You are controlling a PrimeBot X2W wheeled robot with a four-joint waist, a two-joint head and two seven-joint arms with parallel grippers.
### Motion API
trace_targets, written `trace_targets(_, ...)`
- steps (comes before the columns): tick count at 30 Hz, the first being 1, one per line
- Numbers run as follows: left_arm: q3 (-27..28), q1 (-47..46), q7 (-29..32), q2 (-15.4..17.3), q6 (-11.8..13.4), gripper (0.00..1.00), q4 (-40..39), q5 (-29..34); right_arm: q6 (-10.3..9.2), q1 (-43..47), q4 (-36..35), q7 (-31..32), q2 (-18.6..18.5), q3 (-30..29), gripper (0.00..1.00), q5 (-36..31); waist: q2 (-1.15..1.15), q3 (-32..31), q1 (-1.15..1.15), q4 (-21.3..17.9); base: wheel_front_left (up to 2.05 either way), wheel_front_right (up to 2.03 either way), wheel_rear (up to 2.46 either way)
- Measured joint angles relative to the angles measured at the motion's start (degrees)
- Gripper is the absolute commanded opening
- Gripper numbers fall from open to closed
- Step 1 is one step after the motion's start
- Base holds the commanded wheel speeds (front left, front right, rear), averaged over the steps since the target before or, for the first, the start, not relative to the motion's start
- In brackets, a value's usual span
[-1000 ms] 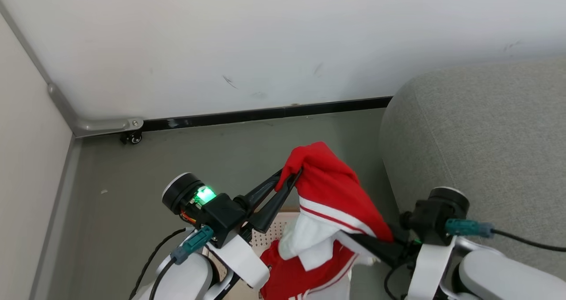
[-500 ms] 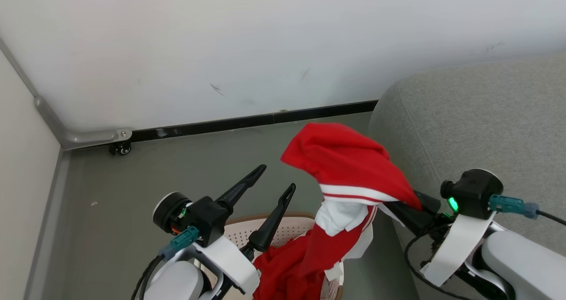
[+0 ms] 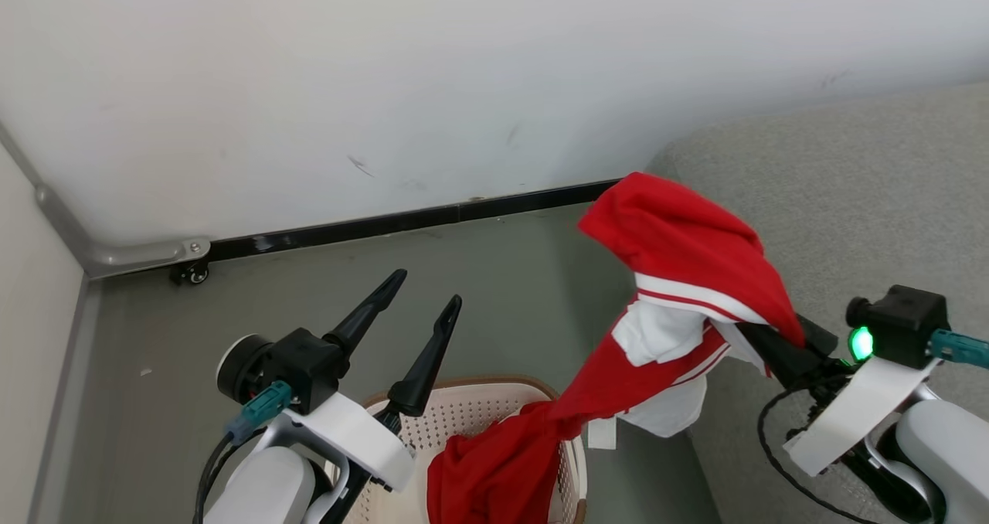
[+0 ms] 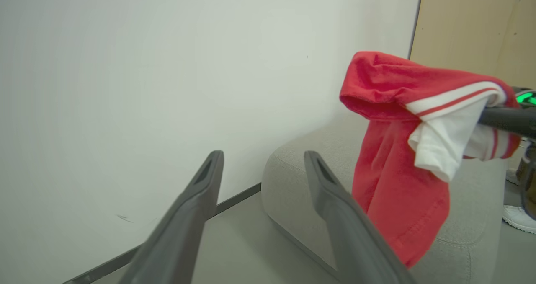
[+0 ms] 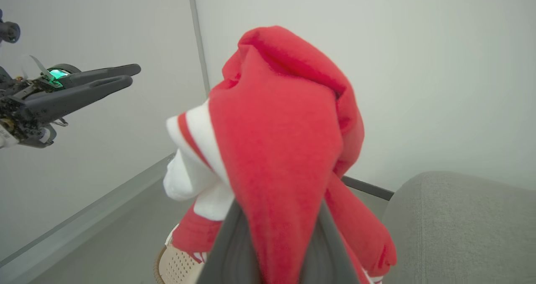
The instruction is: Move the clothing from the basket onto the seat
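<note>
The clothing [image 3: 680,238] is a red garment with white panels and red stripes, draped over my right gripper [image 3: 761,338], which is shut on it at the seat's left edge. Its lower end trails into the basket [image 3: 463,404], cream, perforated and brown-rimmed, where more red cloth [image 3: 494,470] is bunched. The grey woven seat [image 3: 850,199] fills the right side. My left gripper [image 3: 426,289] stands open and empty above the basket's far rim, well left of the garment. In the left wrist view the garment [image 4: 398,192] hangs in front of the seat [image 4: 301,192]. In the right wrist view the cloth [image 5: 284,150] covers my fingers.
A white wall with a black baseboard [image 3: 348,230] runs behind, meeting a side wall at the left corner. A small caster [image 3: 193,274] sits by that corner. Grey floor [image 3: 502,277] lies between basket and wall. A white shoe [image 4: 519,217] shows beyond the seat.
My left gripper let go of the garment's top, opened wide and drew back left. My right gripper carried the garment right and up toward the seat. The camera also shifted.
</note>
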Motion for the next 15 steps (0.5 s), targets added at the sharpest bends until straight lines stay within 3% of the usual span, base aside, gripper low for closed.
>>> trace_targets(15, 1.9, 0.3, 0.0, -1.7, 0.1, 1.00, -1.0, 0.1, -0.01, 10.3, 1.7, -0.9, 0.4, -12.9, 0.00, -1.8, 0.00, -0.1, 0.00, -5.1, 0.00, 0.00, 0.00)
